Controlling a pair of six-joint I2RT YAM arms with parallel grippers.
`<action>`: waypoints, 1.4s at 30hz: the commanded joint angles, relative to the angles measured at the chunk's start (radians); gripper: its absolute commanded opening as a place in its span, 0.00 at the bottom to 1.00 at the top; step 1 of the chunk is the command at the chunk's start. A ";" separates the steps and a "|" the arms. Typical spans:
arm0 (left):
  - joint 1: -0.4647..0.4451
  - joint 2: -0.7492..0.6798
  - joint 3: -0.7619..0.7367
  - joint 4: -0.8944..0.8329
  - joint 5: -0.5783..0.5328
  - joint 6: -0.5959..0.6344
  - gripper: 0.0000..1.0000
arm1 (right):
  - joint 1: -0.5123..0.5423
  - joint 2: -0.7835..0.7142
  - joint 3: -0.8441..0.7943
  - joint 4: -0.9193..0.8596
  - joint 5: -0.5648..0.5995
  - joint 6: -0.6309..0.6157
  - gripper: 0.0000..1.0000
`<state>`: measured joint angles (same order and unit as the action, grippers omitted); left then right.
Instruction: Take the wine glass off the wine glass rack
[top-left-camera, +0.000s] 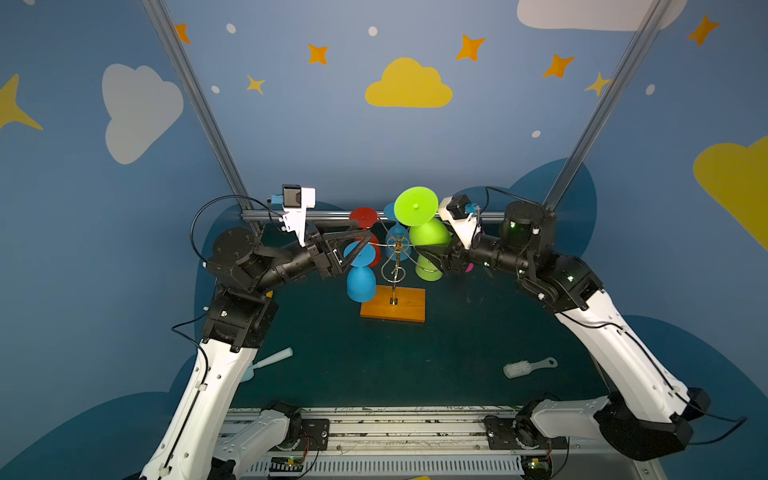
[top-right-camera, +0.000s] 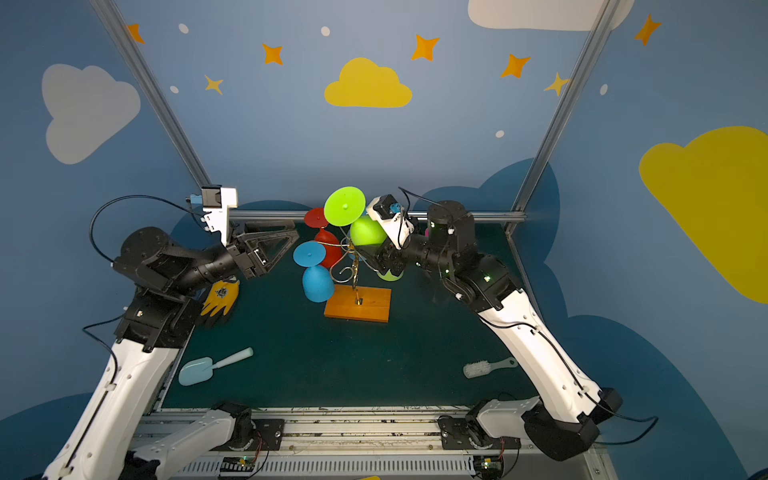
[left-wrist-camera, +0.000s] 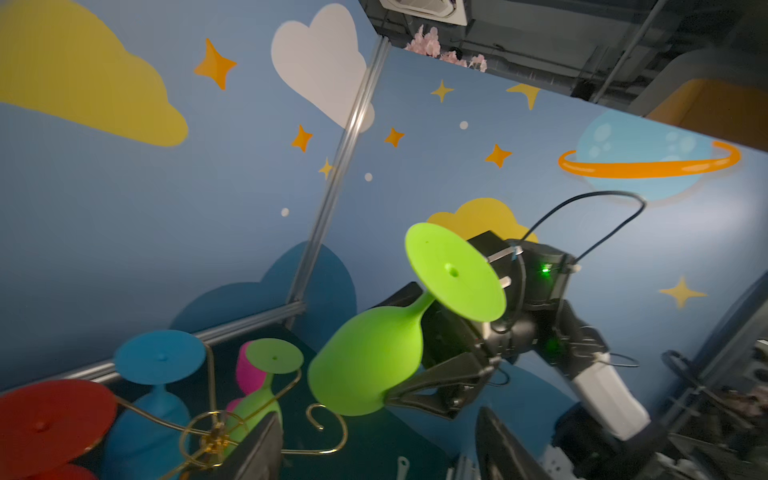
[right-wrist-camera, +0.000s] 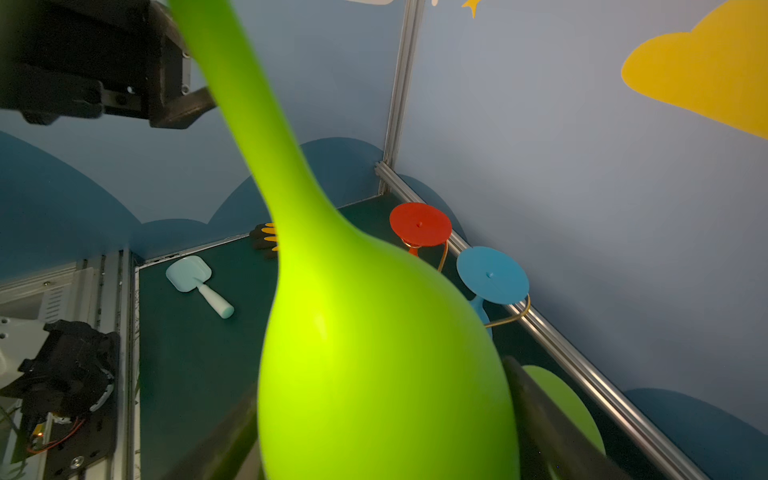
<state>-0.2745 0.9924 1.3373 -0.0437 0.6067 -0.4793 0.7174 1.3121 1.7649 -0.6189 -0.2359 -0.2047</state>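
— Where is the wine glass (left-wrist-camera: 365, 365) found?
— It is held in the air, tilted with its foot uppermost. It is higher than the gold wire arms of the wine glass rack (top-right-camera: 376, 305) and apart from them.
— How is it gripped?
— Its green bowl is pinched between the fingers of the right gripper (left-wrist-camera: 395, 345).
— And the left gripper (top-right-camera: 295, 232)?
— Its fingers are spread and nothing is held between them. It is placed just beside a blue glass (top-right-camera: 316, 284) hung on the rack.
— What else is hung there?
— 1 red glass (top-right-camera: 318, 218) and 1 more green glass (left-wrist-camera: 274, 356) are seen, among others.
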 joint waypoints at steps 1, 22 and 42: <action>-0.012 -0.015 -0.064 0.083 -0.182 0.293 0.70 | 0.008 0.007 0.078 -0.179 0.067 0.065 0.52; -0.096 -0.001 -0.148 0.271 -0.116 0.992 0.57 | 0.060 0.190 0.366 -0.458 0.133 0.090 0.41; -0.195 0.092 -0.117 0.393 -0.211 1.156 0.51 | 0.099 0.273 0.424 -0.508 0.118 0.100 0.37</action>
<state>-0.4656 1.0786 1.1851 0.3065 0.4107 0.6624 0.8032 1.5810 2.1612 -1.1202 -0.1123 -0.1116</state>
